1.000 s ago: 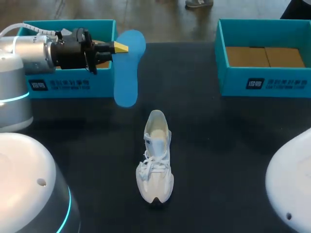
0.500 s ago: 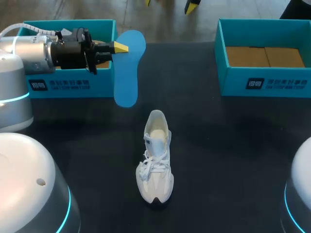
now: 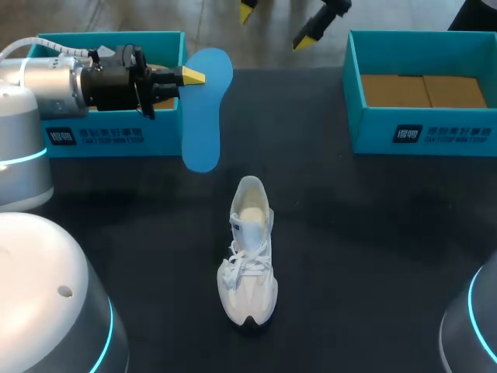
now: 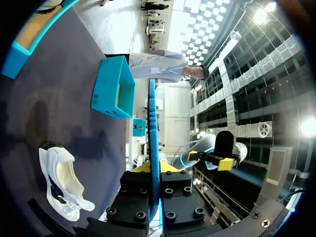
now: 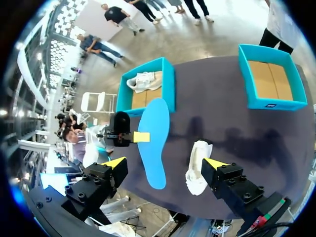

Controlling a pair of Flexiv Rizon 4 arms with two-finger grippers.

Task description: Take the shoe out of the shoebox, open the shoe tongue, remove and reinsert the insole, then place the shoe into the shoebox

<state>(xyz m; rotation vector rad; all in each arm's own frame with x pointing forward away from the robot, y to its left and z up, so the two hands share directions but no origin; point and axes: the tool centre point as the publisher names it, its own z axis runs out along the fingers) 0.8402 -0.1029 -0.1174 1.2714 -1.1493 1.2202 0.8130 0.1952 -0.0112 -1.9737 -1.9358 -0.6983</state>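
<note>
The right tool [image 3: 278,22] has swung in high over the table [image 3: 373,233], spread wide and empty. The left tool [image 3: 190,75] keeps the blue insole [image 3: 203,116] pinched. The white shoe [image 3: 250,256] stands mid-table, so reinsertion looks next.

Even overhead light; soft shadows on the dark desk [image 3: 349,233]. Lamp glare beyond the fingers [image 4: 140,168]; wrist-view edges distort.
</note>
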